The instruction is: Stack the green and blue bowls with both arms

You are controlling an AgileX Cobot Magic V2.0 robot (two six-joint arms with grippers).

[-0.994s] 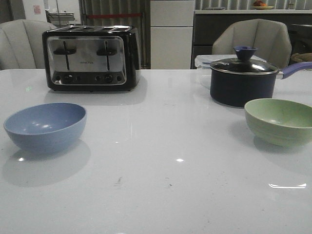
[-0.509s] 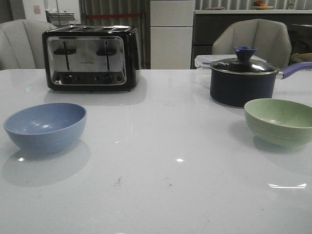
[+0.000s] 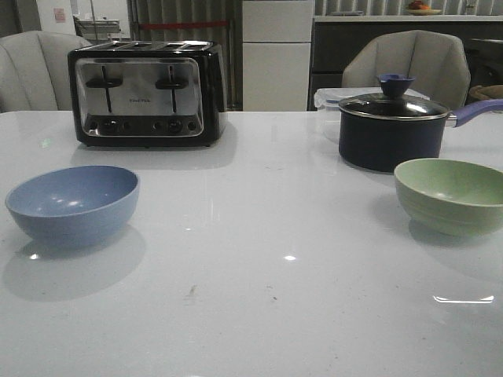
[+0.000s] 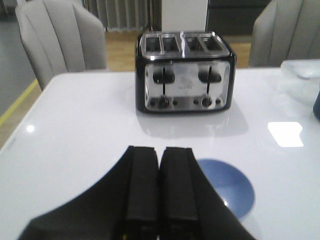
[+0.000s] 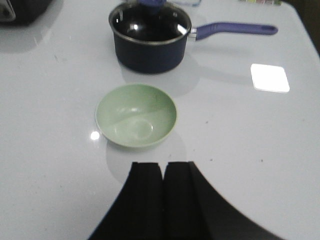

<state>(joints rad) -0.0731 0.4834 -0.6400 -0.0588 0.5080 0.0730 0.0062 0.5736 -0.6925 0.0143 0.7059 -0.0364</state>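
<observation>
Both grippers' fingers pressed together and empty, left gripper (image 4: 159,187) above blue bowl (image 3: 73,204), right gripper (image 5: 163,200) near green bowl (image 3: 450,195), bowls well apart on white table (image 3: 259,236)

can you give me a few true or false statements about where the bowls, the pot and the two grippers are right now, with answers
1. The blue bowl is stacked inside the green bowl. False: they sit apart at opposite sides of the table.
2. The saucepan has its lid on. True.
3. The left gripper holds the blue bowl. False: its jaws are shut on nothing, above the table.
4. The toaster stands behind the blue bowl. True.
5. The right gripper has its jaws wide open. False: they are shut together.
</observation>
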